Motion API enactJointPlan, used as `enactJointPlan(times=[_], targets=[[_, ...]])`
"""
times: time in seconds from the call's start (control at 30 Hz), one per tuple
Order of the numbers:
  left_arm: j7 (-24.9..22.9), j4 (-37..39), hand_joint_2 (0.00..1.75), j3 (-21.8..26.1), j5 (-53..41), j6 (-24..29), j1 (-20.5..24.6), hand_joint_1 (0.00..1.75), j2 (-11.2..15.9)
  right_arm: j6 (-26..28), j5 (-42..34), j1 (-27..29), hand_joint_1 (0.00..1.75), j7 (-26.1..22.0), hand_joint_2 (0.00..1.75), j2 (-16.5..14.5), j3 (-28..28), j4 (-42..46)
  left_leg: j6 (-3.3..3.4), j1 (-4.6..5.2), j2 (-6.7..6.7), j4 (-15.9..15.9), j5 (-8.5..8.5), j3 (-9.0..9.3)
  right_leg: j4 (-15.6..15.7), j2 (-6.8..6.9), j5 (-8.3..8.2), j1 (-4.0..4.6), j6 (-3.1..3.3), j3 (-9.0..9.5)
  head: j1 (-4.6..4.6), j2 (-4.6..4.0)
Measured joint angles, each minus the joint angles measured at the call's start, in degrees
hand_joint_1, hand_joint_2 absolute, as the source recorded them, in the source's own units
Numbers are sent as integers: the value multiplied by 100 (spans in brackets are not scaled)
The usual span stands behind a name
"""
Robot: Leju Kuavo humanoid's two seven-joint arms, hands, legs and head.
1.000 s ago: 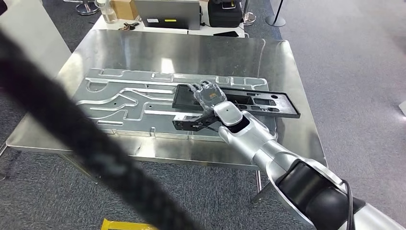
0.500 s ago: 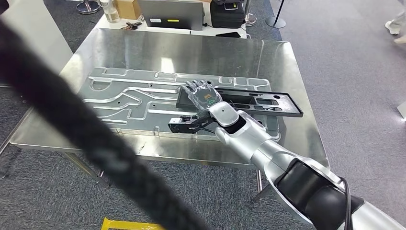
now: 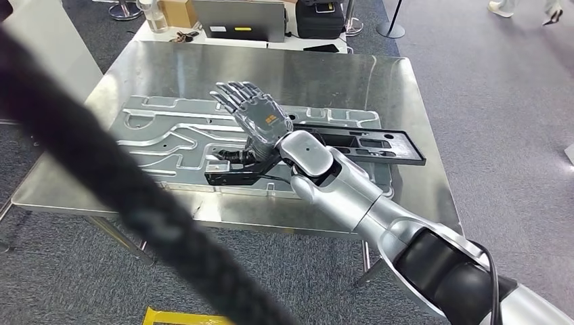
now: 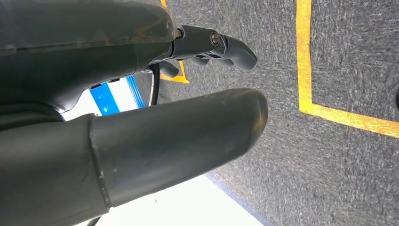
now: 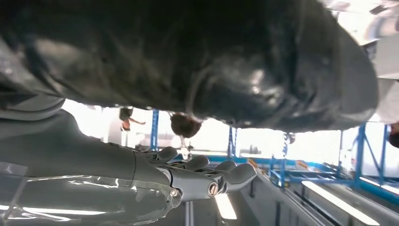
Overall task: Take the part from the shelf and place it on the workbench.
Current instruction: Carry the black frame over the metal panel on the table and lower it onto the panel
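Flat on the workbench lies the part, a long black frame with rectangular cut-outs and a matte finish. It rests across the right end of a big silvery plate, a cast-looking metal piece with raised ribs, curved channels and rounded corners, which itself sits on the brushed steel top of the bench. The near left end of the part is hidden behind the right hand. That hand is lifted clear of the part, palm turned down and tilted, its dark grey fingers spread wide and holding nothing; a clear film covers its back. The smooth silver forearm runs back toward the lower right. In the left wrist view the left hand hangs over dark, coarse carpet marked with yellow tape lines, its thick grey thumb straight and its darker fingers apart, empty. A fat black cable, blurred, crosses the head view diagonally. Beyond the bench stands a table with a grey case.
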State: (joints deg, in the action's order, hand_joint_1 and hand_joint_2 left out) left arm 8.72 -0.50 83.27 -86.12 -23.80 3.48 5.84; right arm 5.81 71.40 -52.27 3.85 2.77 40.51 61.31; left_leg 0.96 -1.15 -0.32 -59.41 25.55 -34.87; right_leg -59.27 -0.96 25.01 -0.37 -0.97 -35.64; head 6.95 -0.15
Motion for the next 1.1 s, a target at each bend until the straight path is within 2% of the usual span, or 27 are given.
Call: enactJointPlan(times=[0.03, 0.07, 0.17, 0.2, 0.23, 0.27, 0.33, 0.37, 0.4, 0.43, 0.5, 0.53, 0.57, 0.63, 0.7, 0.73, 0.77, 0.8, 0.87, 0.9, 0.93, 1.0, 1.03, 1.1], targets=[[1, 0, 0, 0, -2, -8, 6, 0, -1, 26, 8, -1, 0, -10, 0, 16, 15, 7, 30, -17, 0, 47, -27, 24, -54, 12, 53, 0, -14, -18, 2, 0], [1, 0, 0, 0, -4, -15, 10, 0, -2, 49, 17, -3, 0, -14, 0, 34, 26, 9, 60, -37, -1, 96, -56, 46, -214, 23, 172, -1, -28, -85, 2, 0], [1, 0, 0, -1, -6, -25, 10, 0, -2, 82, 39, 21, 0, -16, 0, 77, 39, -3, 89, -57, -32, 137, -91, 49, -1216, 40, 707, -39, -69, -533, 2, 0], [1, 0, 0, -2, -6, -25, 8, 0, -2, 84, 45, 40, 0, -16, 0, 86, 49, -8, 79, -63, -60, 133, -92, 44, -1457, 42, 775, -63, -86, -637, 3, 0], [1, 0, 0, -2, -6, -25, 7, 0, -2, 84, 50, 56, 0, -16, 0, 97, 59, -13, 64, -72, -92, 127, -91, 43, -1504, 44, 739, -88, -101, -647, 2, 0], [1, 0, 0, -2, -6, -25, 7, 0, -2, 85, 54, 65, 0, -15, 0, 108, 69, -16, 38, -87, -135, 117, -87, 42, -1331, 40, 602, -114, -116, -545, 3, 0], [1, 0, 0, -2, -6, -25, 10, 0, -2, 88, 60, 59, 0, -15, 0, 130, 77, -20, -35, -116, -219, 85, -70, 37, -588, -56, 277, -161, -141, -141, 3, 0], [2, 0, 0, -2, -6, -25, 17, 0, -2, 89, 61, 55, 0, -15, 0, 140, 80, -21, -84, -120, -261, 66, -63, 26, -278, -116, 186, -165, -137, 21, 2, 0], [3, 0, 0, -2, -6, -25, 24, 0, -2, 92, 62, 55, 0, -15, 0, 147, 86, -21, -135, -123, -299, 59, -67, 13, -93, -155, 158, -158, -121, 114, 1, 0], [4, 0, 0, -2, -6, -25, 26, 0, -3, 95, 64, 56, 0, -15, 0, 155, 96, -21, -185, -126, -337, 69, -80, 0, -42, -166, 183, -136, -92, 139, 1, 0], [10, 1, 0, -2, -7, -26, 17, 0, -5, 109, 67, 52, 0, -17, 0, 159, 121, -27, -272, -146, -387, 102, -103, -9, -26, -63, 161, -112, 0, 143, 3, 0], [16, 1, 0, -2, -8, -27, 5, 0, -5, 122, 71, 43, 0, -21, 0, 155, 134, -33, -296, -149, -337, 67, -76, -29, -8, -13, 151, -113, 55, 153, 2, 0], [23, 2, 0, -2, -9, -27, -3, 0, -4, 139, 74, 31, 0, -25, 0, 149, 151, -40, -307, -145, -258, -63, 6, -86, 13, 39, 140, -116, 108, 163, 1, 0], [40, 2, 0, -2, -4, -27, -8, 0, 9, 181, 90, 25, 0, -51, 0, 135, 215, -56, -298, -122, -86, -675, 332, -370, 32, 148, 138, -91, 185, 175, -3, 0], [57, 2, 0, -1, 5, -30, -22, 0, 27, 218, 113, 62, 0, -87, 0, 117, 324, -60, -287, -108, -47, -1382, 612, -709, 30, 259, 150, -42, 220, 176, -3, 0], [66, 2, 0, 0, 10, -34, -42, 0, 38, 237, 132, 91, 0, -96, 0, 93, 391, -47, -279, -103, -38, -1520, 619, -775, 27, 315, 159, -19, 233, 179, -2, 0], [73, 2, 0, 1, 23, -43, -67, 0, 57, 253, 157, 117, 0, -92, 0, 50, 459, -25, -266, -98, -18, -1418, 513, -718, 21, 368, 169, -2, 243, 186, -2, 0], [79, 2, 0, 3, 41, -56, -92, 0, 87, 268, 184, 133, 0, -73, 0, -8, 524, 1, -246, -90, 32, -1111, 334, -556, 12, 419, 184, 10, 247, 196, -2, 0], [85, 2, 0, 8, 90, -105, -116, 0, 168, 286, 234, 129, 0, -9, 0, -167, 636, 40, -193, -38, 293, -348, 49, -168, -20, 513, 224, 43, 227, 214, -1, 0], [79, 2, 0, 10, 102, -134, -120, 0, 209, 291, 256, 113, 0, 26, 44, -251, 687, 46, -165, -8, 380, -119, -10, -58, -32, 555, 241, 60, 207, 219, -1, 0], [72, 2, 0, 11, 106, -162, -122, 0, 246, 297, 275, 95, 0, 57, 87, -337, 736, 48, -140, 18, 424, -19, -15, -21, -39, 602, 253, 78, 186, 225, 0, 0], [51, 2, 0, 11, 81, -193, -146, 0, 310, 314, 297, 57, 0, 96, 175, -498, 828, 57, -94, 24, 287, 1, -39, -28, -32, 704, 272, 92, 139, 245, 0, 0], [46, 2, 0, 11, 68, -196, -164, 0, 333, 325, 298, 39, 0, 106, 175, -558, 860, 75, -70, 13, 224, 20, -55, -23, -58, 677, 310, 79, 107, 249, 1, 0], [48, 2, 0, 9, 55, -192, -189, 0, 362, 352, 299, 5, 0, 115, 175, -615, 905, 131, -9, -16, 101, 56, -87, -14, -373, 446, 542, 40, 46, 131, 1, 0]])
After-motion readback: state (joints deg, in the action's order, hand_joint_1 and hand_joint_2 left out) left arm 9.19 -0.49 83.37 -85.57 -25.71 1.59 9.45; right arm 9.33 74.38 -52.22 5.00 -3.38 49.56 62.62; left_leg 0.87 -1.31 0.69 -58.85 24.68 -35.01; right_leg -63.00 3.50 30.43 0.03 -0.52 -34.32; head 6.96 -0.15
